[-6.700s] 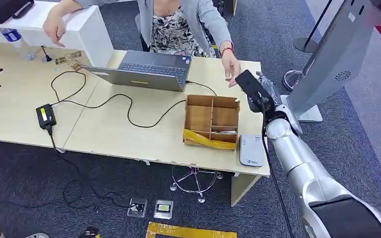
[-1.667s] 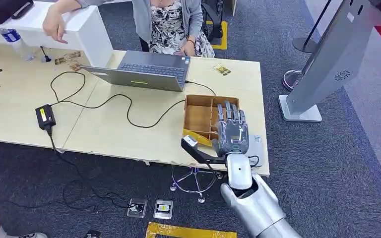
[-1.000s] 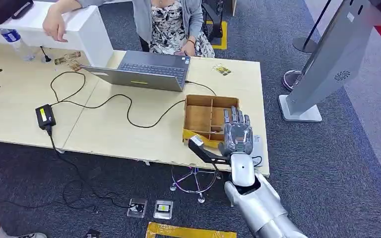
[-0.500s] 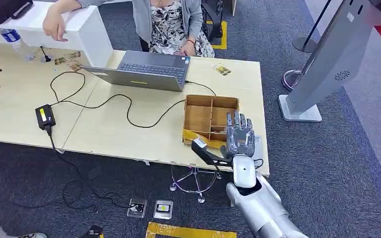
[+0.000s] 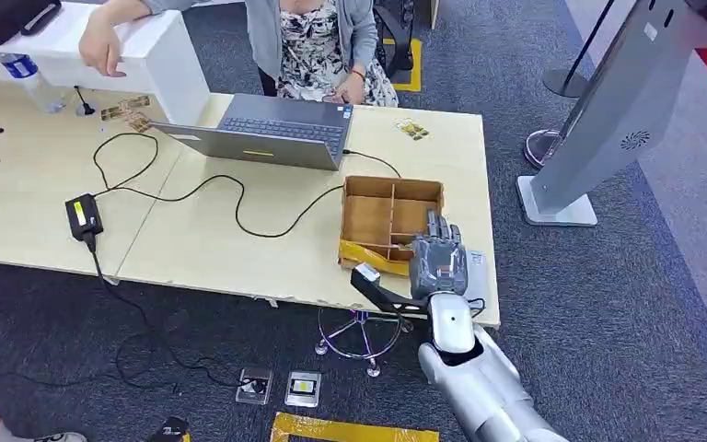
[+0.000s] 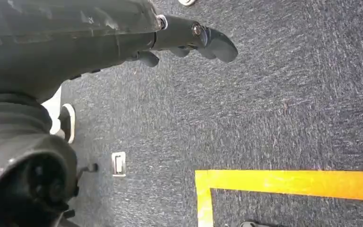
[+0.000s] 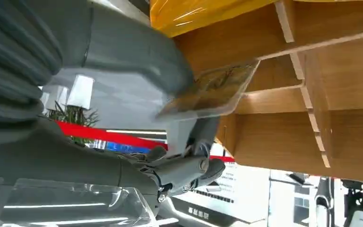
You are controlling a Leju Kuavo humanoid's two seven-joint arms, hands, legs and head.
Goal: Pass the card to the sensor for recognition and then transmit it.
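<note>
Reaching over the near right corner of the worktop (image 5: 239, 249), the right hand (image 5: 438, 262) sits above the front compartments of the divided cardboard box (image 5: 391, 221). Its thumb and fingers (image 7: 189, 168) pinch a clear-sleeved card (image 7: 212, 92) (printed pattern too blurred to read), held against the box's wooden dividers. A grey card reader (image 5: 475, 273) lies just beside the box, partly under the hand. The left hand (image 6: 189, 40) hangs over the carpet with fingers extended, holding nothing. A person (image 5: 313, 41) sits behind the laptop (image 5: 272, 129).
</note>
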